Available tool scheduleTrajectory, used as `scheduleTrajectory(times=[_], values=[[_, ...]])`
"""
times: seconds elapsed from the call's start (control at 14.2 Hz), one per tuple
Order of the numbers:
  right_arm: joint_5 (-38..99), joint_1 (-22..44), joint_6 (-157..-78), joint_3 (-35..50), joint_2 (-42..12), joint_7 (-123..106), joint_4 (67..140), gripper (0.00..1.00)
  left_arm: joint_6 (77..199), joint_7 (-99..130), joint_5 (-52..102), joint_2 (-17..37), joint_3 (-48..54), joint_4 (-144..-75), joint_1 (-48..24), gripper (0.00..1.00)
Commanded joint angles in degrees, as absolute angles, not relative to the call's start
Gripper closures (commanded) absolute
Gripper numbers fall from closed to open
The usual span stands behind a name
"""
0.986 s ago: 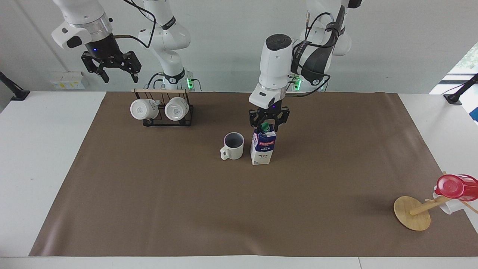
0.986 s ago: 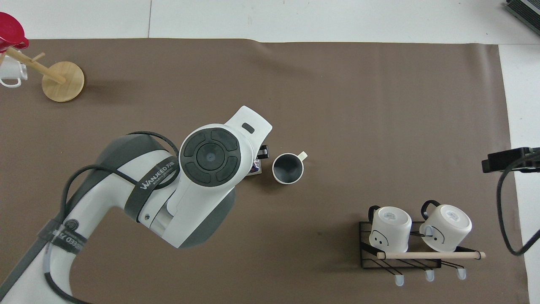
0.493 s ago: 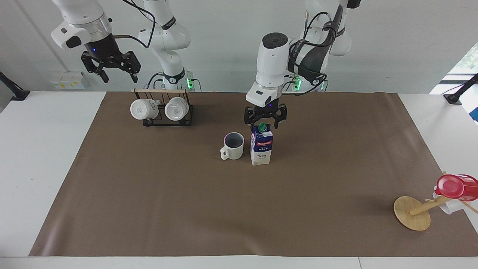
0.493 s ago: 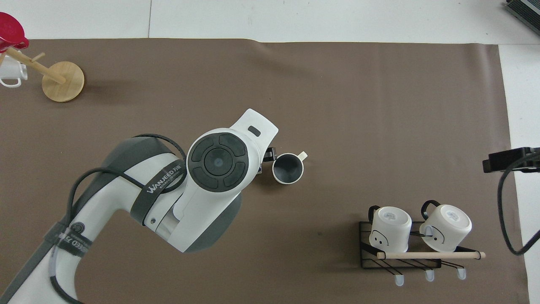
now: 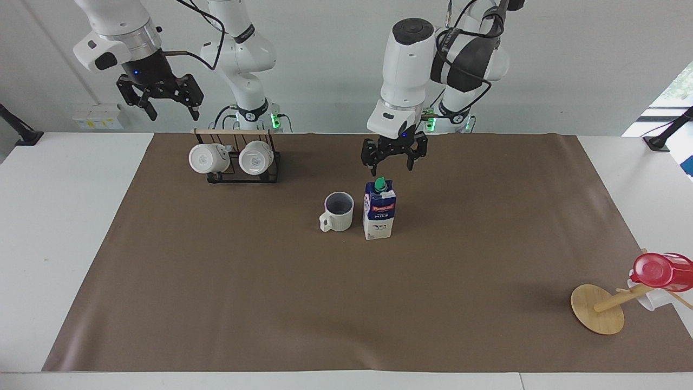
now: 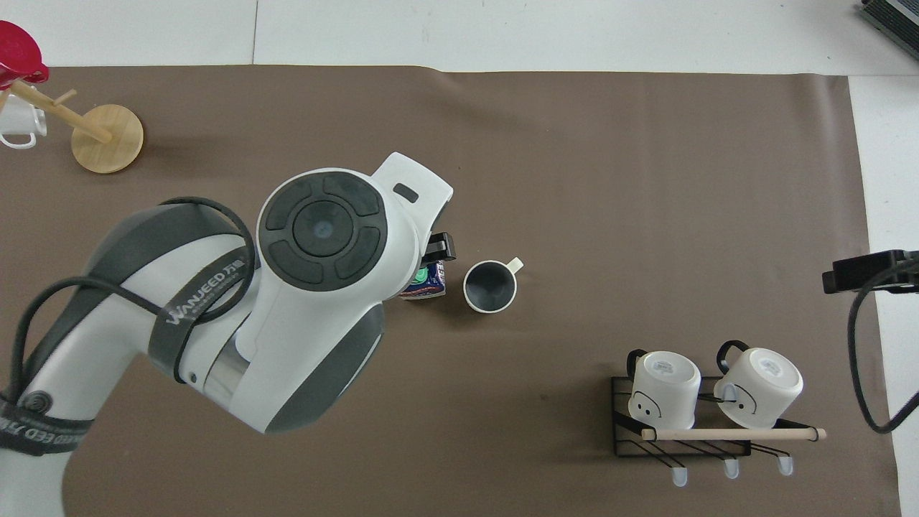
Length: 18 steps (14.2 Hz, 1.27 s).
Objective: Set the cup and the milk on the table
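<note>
In the facing view the tall blue-and-white milk carton with a green screw cap (image 5: 379, 209) stands whole and upright on the brown paper sheet of the white table (image 5: 227, 281). In the overhead view the left arm's white wrist hides most of it, leaving only its cap and one top corner (image 6: 428, 278). One small cream-white ribbed mug with a dark inside (image 5: 338, 212) stands upright just beside the carton, toward the right arm's end, not touching it, handle turned away from the robots. Two glossy white mugs (image 5: 209, 158) hang on one black wire rack with a wooden bar (image 5: 238, 162), nearer to the robots than the carton and toward the right arm's end. One wooden mug tree (image 5: 602, 309) stands well apart from the carton at the left arm's end, carrying one red translucent cup (image 5: 661, 271) and one white mug. The left gripper (image 5: 393, 162) hangs above the carton, fingers spread wide, holding and touching nothing. The right gripper (image 5: 171, 110) waits high over the rack, fingers likewise apart and empty.
</note>
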<state>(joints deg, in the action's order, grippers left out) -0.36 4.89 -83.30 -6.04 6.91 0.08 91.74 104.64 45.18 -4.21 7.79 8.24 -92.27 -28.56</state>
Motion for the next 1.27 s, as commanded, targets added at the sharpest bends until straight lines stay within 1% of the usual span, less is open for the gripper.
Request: scheduleTrajectory(times=[0.0,0.21,0.56,0.85,1.2], values=[[-0.5,4.0,-82.2,-5.9,5.5,-0.6,90.0,0.00,100.6,38.9,-3.3,5.4,8.1,-91.8,-25.2,0.00],[-0.3,4.0,-82.8,-6.0,5.7,-0.6,90.4,0.00,97.3,30.7,-3.8,3.1,8.0,-91.8,-21.4,0.00],[-0.6,4.0,-82.9,-6.1,6.0,-0.6,90.7,0.00,94.0,15.1,-3.7,-0.1,7.8,-91.8,-11.9,0.00],[-0.9,4.0,-83.1,-6.2,6.0,-0.7,90.7,0.00,91.6,11.0,-3.4,-1.8,7.9,-91.8,-5.6,0.00],[-0.2,4.0,-83.0,-6.2,6.2,-0.9,90.4,0.00,90.0,6.8,-3.3,-3.0,6.9,-91.8,-2.7,0.00]])
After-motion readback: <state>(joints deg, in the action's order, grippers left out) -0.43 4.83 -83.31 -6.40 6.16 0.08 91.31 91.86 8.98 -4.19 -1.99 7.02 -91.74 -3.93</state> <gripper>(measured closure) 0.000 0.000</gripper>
